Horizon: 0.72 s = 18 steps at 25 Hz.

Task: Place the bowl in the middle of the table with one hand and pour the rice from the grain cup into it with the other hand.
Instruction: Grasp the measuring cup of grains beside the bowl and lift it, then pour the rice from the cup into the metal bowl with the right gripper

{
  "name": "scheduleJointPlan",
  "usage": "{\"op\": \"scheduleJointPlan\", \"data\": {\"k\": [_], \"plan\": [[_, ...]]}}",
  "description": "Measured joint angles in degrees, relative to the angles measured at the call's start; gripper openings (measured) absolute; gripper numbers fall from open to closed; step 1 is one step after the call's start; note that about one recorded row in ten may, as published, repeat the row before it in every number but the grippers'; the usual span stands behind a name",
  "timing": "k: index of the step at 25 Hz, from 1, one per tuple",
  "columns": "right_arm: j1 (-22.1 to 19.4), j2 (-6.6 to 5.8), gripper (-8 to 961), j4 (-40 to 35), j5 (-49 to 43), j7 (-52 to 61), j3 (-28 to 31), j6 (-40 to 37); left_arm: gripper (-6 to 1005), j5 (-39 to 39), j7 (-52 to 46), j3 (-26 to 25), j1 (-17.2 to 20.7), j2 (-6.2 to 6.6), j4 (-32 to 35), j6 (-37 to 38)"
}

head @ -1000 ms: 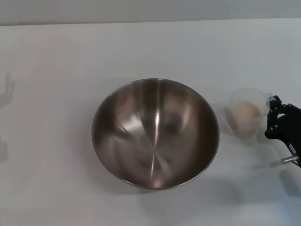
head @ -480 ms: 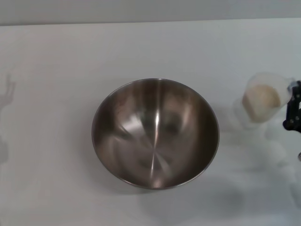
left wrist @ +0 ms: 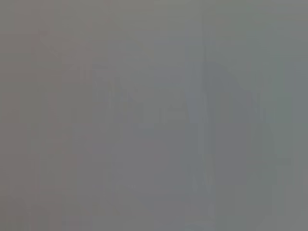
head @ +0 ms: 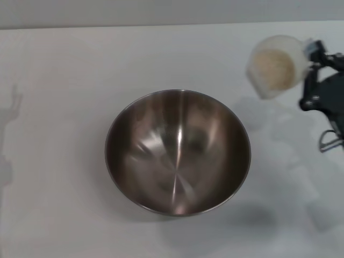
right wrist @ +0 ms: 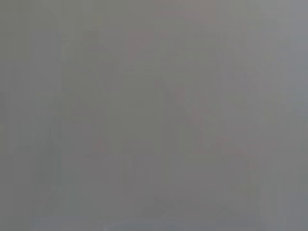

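Right gripper [head: 310, 54] clamped on grain cup [head: 274, 67], lifted beside bowl [head: 177, 152]. Best carried over the middle, then tipped slowly.

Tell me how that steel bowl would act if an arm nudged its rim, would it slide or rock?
The bowl would probably rock before sliding: its walls curve down to what looks like a small base. Its polished metal on the smooth white table suggests little grip, so a low push may make it skate. With no rice in it, nothing weighs it down, so it likely shifts easily.
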Motion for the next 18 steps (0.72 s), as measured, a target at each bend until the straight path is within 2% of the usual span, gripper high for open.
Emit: {"op": "scheduleJointPlan", "data": {"k": [5, 12, 18], "plan": [[1.9, 0.22, 11, 1.8, -6.9, -12.3, 0.0, 1.6, 829, 0.0, -0.3, 0.1, 0.1, 0.00, -0.1, -0.1], [0.9, 0.29, 10, 9.1, -12.0, -48.6, 0.1, 4.2, 829, -0.1, -1.3, -0.1, 0.1, 0.00, 0.0, -0.1], [0.7, 0.30, 10, 12.9, -12.4, -69.0, 0.1, 4.4, 829, -0.1, -1.3, 0.0, -0.2, 0.00, 0.2, -0.1]]}}
